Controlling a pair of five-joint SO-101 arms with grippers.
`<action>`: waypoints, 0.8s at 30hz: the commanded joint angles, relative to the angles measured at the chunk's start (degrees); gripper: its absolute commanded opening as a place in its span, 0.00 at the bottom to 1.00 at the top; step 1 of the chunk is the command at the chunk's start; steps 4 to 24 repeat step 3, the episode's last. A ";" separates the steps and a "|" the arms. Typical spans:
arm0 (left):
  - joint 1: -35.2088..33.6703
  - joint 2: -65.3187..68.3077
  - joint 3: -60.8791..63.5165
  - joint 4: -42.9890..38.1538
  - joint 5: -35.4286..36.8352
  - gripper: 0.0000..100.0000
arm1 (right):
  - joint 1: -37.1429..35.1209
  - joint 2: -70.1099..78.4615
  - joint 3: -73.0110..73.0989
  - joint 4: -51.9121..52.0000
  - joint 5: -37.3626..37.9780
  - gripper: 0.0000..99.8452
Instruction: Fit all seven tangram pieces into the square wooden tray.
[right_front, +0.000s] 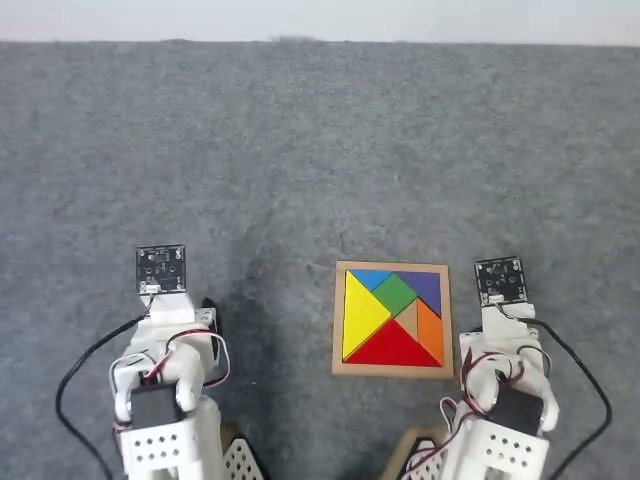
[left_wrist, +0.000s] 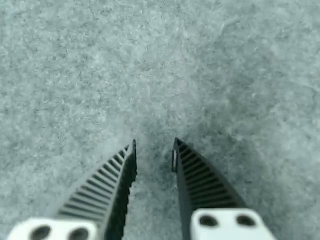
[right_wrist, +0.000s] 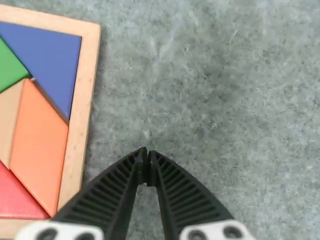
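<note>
The square wooden tray (right_front: 339, 320) lies on the grey mat between the two arms, closer to the right one. Inside it sit flat coloured pieces: yellow (right_front: 360, 312), red (right_front: 394, 346), green (right_front: 395, 293), light blue (right_front: 371, 277), purple-blue (right_front: 426, 287), orange (right_front: 430, 327) and a tan one (right_front: 408, 318). My right gripper (right_wrist: 147, 153) is shut and empty, just beside the tray's rim (right_wrist: 85, 100) near the purple-blue piece (right_wrist: 47, 60) and orange piece (right_wrist: 37, 145). My left gripper (left_wrist: 154, 148) hovers over bare mat, slightly open, holding nothing.
Grey felt-like mat (right_front: 300, 150) covers the whole table. The left arm (right_front: 165, 340) and right arm (right_front: 505, 345) rest folded at the near edge, with cables looping beside them.
</note>
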 joint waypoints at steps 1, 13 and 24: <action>-0.35 -0.53 -0.31 0.26 -0.26 0.11 | 0.40 -0.84 0.97 -0.22 0.53 0.01; -0.35 -0.53 -0.31 0.26 -0.26 0.11 | 0.40 -0.84 0.97 -0.22 0.53 0.01; -0.35 -0.53 -0.31 0.26 -0.26 0.11 | 0.40 -0.84 0.97 -0.22 0.53 0.01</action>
